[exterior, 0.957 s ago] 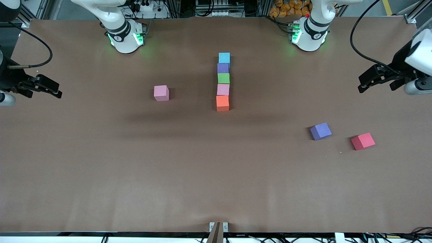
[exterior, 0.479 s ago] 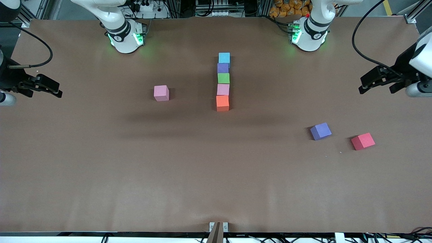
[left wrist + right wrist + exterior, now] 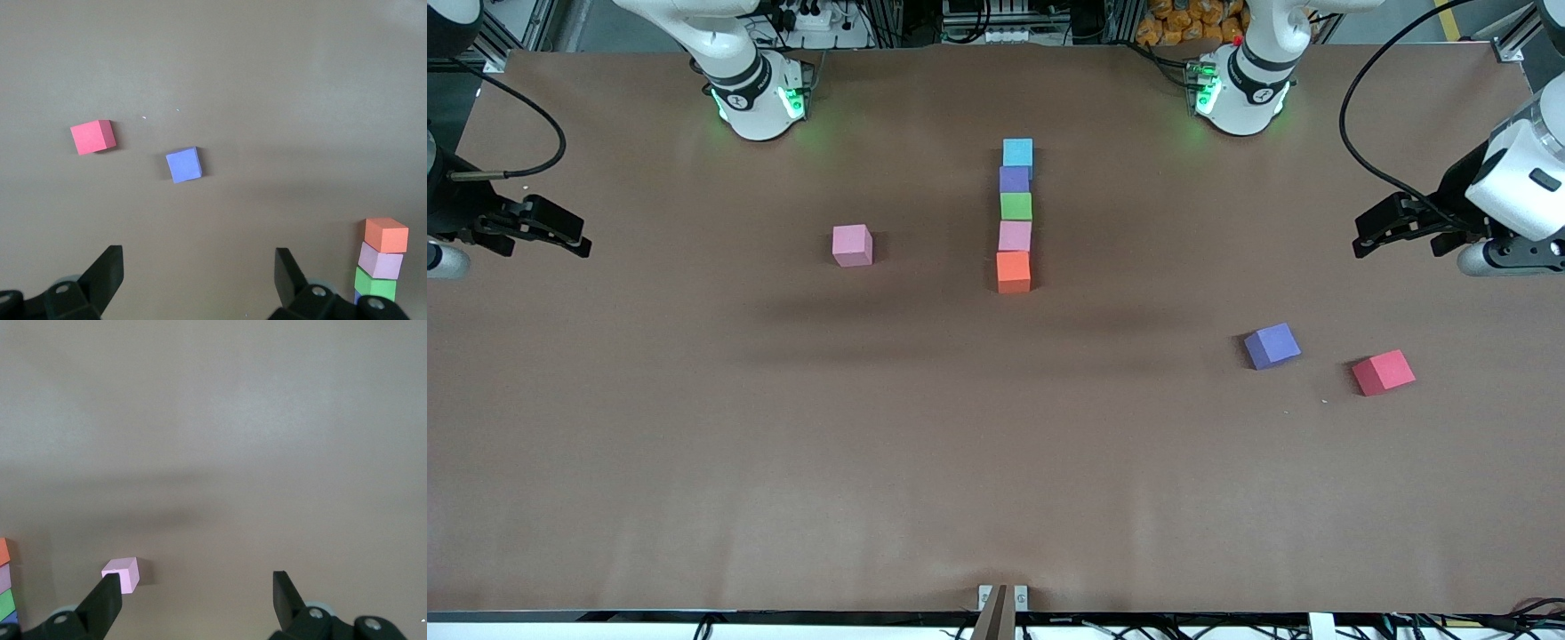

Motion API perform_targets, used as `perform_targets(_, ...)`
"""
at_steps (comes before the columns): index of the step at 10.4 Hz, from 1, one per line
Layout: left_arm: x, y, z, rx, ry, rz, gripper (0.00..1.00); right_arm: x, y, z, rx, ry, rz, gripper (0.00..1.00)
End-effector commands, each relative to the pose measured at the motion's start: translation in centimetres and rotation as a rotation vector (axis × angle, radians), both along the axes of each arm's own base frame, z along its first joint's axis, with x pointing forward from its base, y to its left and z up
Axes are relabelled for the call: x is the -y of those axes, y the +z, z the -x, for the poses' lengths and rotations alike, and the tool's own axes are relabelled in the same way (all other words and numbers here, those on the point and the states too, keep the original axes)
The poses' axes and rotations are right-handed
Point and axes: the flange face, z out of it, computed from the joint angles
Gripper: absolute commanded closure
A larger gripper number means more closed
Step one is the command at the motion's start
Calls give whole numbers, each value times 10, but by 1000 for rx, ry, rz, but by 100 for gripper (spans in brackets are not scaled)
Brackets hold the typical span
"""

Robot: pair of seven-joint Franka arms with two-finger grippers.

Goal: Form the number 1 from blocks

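Five blocks form a straight column mid-table: light blue (image 3: 1017, 152), purple (image 3: 1014, 180), green (image 3: 1016, 206), pink (image 3: 1015, 236), and orange (image 3: 1013, 271) nearest the front camera. A second pink block (image 3: 852, 244) (image 3: 122, 574) lies alone beside the column, toward the right arm's end. Another purple block (image 3: 1272, 345) (image 3: 183, 165) and a red block (image 3: 1384, 372) (image 3: 93, 137) lie toward the left arm's end, nearer the camera. My left gripper (image 3: 1396, 238) (image 3: 199, 267) hangs open and empty over bare table at its end. My right gripper (image 3: 574, 238) (image 3: 197, 593) waits open and empty over its end.
The brown table (image 3: 960, 462) has a broad bare stretch between the blocks and the front camera. Both arm bases (image 3: 756, 98) stand along the edge farthest from the camera. The column's orange block (image 3: 387, 235) shows in the left wrist view.
The left gripper has shifted a little toward the middle of the table and lower over it. The right arm and all blocks stay put.
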Motion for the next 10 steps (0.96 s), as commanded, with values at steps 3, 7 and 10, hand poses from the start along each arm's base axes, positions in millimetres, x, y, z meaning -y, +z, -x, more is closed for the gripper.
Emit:
perform_targets(3,-2,8,3,23,-22,-26,0,0,4,0,-2,2,-1,0)
perform_targets(7,2,10,6,29,-32,-51,0,0,4,0,-2,2,-1,0)
perform_targets(10,3,9,7,29,-29,-58,0,0,5,0,0,2,-1,0)
